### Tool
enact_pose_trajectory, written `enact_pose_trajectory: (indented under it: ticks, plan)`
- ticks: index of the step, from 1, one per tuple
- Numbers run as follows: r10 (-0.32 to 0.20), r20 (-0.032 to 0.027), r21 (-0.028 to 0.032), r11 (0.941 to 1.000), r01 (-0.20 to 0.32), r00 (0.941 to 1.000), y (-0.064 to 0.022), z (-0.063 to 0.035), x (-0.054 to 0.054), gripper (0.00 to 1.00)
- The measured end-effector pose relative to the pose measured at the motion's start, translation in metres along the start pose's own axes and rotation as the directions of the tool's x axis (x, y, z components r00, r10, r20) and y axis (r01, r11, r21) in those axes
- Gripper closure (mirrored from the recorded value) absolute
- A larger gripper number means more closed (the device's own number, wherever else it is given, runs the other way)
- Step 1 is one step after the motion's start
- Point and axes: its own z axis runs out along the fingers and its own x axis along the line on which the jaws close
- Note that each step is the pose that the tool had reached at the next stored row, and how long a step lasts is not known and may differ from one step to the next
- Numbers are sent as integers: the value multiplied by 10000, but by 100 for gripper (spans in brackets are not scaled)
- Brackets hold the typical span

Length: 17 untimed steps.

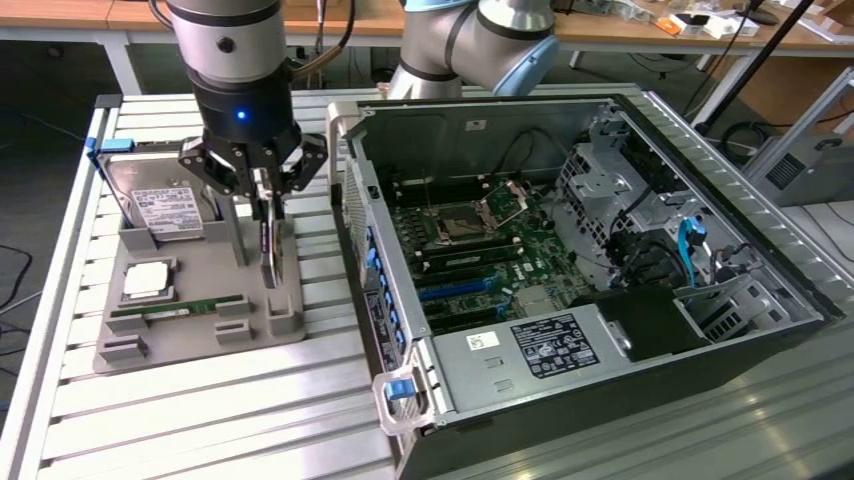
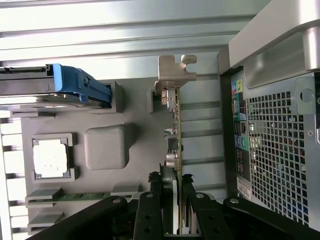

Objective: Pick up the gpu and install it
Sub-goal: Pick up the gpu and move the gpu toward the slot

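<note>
Pincer point(image 2: 176, 200) was pinching the gpu point(image 2: 176, 130), one finger on each face. Card hung upright on edge along the holder's point(image 1: 200, 262) case-side edge, bracket toward the holder's drive end. It was out of its slot. CPU point(image 1: 147, 280), RAM point(image 1: 180, 308) and drive point(image 1: 163, 205) sat in the holder. Open case point(image 1: 350, 190) stood just beside the holder on the slatted surface point(image 1: 200, 420).

I can read no word or number with certainty. The white label point(image 1: 168, 214) on the hard drive point(image 1: 139, 180) carries print too fine for me to read. It is the same with the dark label point(image 1: 550, 347) on the power supply point(image 1: 514, 388) and with the small white sticker point(image 1: 483, 341) beside it.
</note>
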Motion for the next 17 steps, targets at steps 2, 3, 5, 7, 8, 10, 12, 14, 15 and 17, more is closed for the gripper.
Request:
enact_pose_trajectory:
  ticks: [2,3,5,7,8,10,12,14,15,17]
  plan:
    - [0,0,0,10000,0,10000,0,-4,0,73]
    - [0,-1,1,10000,0,10000,0,-8,0,73]
    - [0,-1,1,10000,0,10000,0,-13,0,73]
    - [0,0,0,10000,0,10000,1,-19,-1,73]
    - [0,0,1,10000,0,10000,1,-22,-1,73]
    - [0,0,0,10000,0,10000,1,-31,-1,73]
    - [0,0,0,10000,0,10000,1,-36,-1,73]
    - [-1,0,0,10000,1,10000,1,-45,-1,73]
    - [0,0,0,10000,0,10000,2,-48,-1,73]
    - [-1,0,0,10000,1,10000,2,-52,-1,73]
